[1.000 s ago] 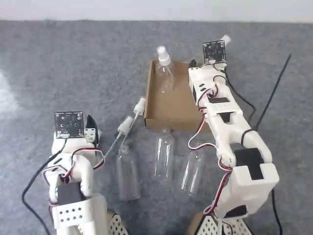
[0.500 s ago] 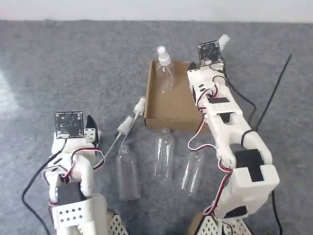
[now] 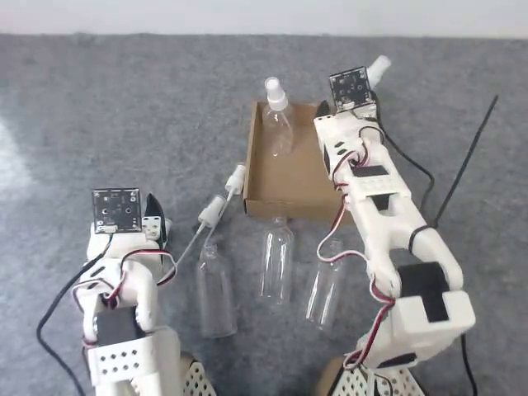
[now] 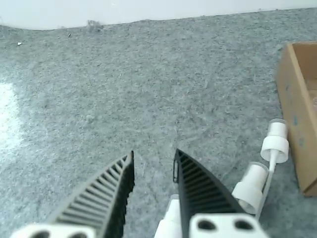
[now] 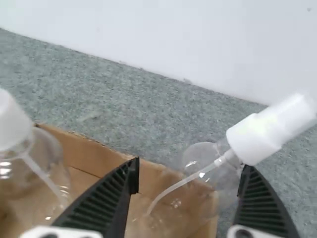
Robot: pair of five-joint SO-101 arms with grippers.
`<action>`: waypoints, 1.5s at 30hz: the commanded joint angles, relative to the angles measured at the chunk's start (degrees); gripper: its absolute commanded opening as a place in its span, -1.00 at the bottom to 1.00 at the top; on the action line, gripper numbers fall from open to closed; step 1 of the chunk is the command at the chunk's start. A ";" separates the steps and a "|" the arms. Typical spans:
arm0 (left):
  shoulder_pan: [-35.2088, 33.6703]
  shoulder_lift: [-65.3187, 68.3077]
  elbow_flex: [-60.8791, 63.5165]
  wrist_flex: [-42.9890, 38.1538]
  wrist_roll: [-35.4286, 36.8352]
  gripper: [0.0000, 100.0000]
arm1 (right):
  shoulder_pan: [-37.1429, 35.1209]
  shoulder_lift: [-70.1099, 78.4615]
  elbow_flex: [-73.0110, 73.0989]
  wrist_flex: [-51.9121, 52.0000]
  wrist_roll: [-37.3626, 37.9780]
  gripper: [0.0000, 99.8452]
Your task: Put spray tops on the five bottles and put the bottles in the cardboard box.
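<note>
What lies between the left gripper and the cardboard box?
Two loose spray tops lie on the carpet between the left gripper and the cardboard box, shown in the high and left wrist views.

Shallow brown cardboard box (image 3: 297, 181), upper centre, open side up. Clear plastic bottle with white spray top (image 3: 278, 124) lies inside, cap past the far wall. Second capped clear bottle (image 3: 378, 71) tilted at the box's upper-right corner. Three uncapped clear bottles (image 3: 276, 260) lie in a row below the box. Two loose white spray tops (image 3: 212, 212) by its lower-left corner.
</note>
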 commanded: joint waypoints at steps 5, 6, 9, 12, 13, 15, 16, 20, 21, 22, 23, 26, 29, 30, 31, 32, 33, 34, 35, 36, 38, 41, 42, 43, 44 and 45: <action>-0.18 -0.70 -0.48 -1.58 -0.18 -0.77 | -2.59 -5.05 0.00 3.30 4.57 -0.46; -0.18 -0.70 -0.48 -1.58 -0.18 -0.77 | -2.59 -5.23 0.00 3.47 4.66 -0.46; -0.18 -0.70 -0.48 -1.58 -0.18 -0.77 | -2.51 -5.67 0.00 3.56 4.66 -0.46; -0.18 -0.70 -0.48 -1.58 -0.18 -0.77 | -2.51 -5.67 0.00 3.56 4.84 -0.46; -0.18 -0.70 -0.48 -1.58 -0.18 -0.77 | -2.51 -5.67 0.00 3.56 4.84 -0.46; -0.18 -0.70 -0.48 -1.58 -0.18 -0.77 | -2.42 -6.02 0.00 3.56 4.84 -0.46; -0.18 -0.70 -0.48 -1.58 -0.18 -0.77 | -2.59 -6.73 0.18 3.65 4.84 -0.46; -0.18 -0.70 -0.48 -1.67 -0.18 -0.77 | -3.03 -12.00 2.55 6.11 4.84 -0.46; -0.18 -0.70 -0.48 -1.67 -0.18 -0.77 | -3.21 -13.58 3.25 7.08 4.84 -0.46; -0.18 -0.70 -0.48 -1.67 -0.18 -0.77 | -3.47 -15.25 4.04 7.69 4.84 -0.46; -0.18 -0.70 -0.48 -1.67 -0.18 -0.77 | -3.74 -16.92 5.01 8.13 4.84 -0.46; -0.18 -0.70 -0.48 -1.67 -0.09 -0.77 | -4.97 -21.23 7.38 9.36 4.84 -0.46; -0.18 -0.70 -0.48 -1.67 -0.09 -0.77 | -6.29 -24.75 8.88 11.47 4.84 -0.46; -0.18 -0.70 -0.48 -1.67 -0.09 -0.77 | -6.55 -25.71 8.97 12.35 4.92 -0.46; -0.18 -0.70 -0.48 -1.67 -0.09 -0.77 | -6.64 -26.77 8.97 13.58 4.92 -0.46; -0.18 -0.70 -0.48 -1.67 -0.09 -0.77 | -6.64 -27.82 8.97 14.46 4.75 -0.46; -0.18 -0.70 -0.48 -1.67 -0.09 -0.77 | -6.46 -29.14 8.88 15.34 4.75 -0.46; -0.18 -0.70 -0.48 -1.67 -0.09 -0.77 | -6.29 -30.81 8.79 16.22 4.75 -0.46; -0.18 -0.70 -0.48 -1.67 -0.09 -0.77 | -5.49 -32.57 8.62 17.10 4.66 -0.47; -0.18 -0.70 -0.48 -1.67 -0.09 -0.77 | -4.62 -34.42 8.00 17.98 4.57 -0.47; -0.18 -0.70 -0.48 -1.67 -0.09 -0.77 | -2.68 -36.26 4.92 21.93 2.11 -0.47; -0.18 -0.70 -0.48 -1.67 -0.09 -0.77 | -1.01 -33.19 -2.64 31.87 -5.80 -0.47; -0.18 -0.70 -0.48 -1.67 -0.09 -0.77 | -0.84 -30.73 -5.36 34.42 -7.38 -0.47; -0.18 -0.70 -0.48 -1.67 -0.09 -0.77 | -0.84 -28.00 -8.18 36.44 -8.18 -0.46; -0.18 -0.70 -0.48 -1.67 -0.09 -0.77 | -0.75 -25.19 -11.08 37.93 -8.97 -0.46; -0.18 -0.70 -0.48 -1.67 -0.09 -0.77 | -0.75 -22.37 -13.71 38.81 -9.41 -0.46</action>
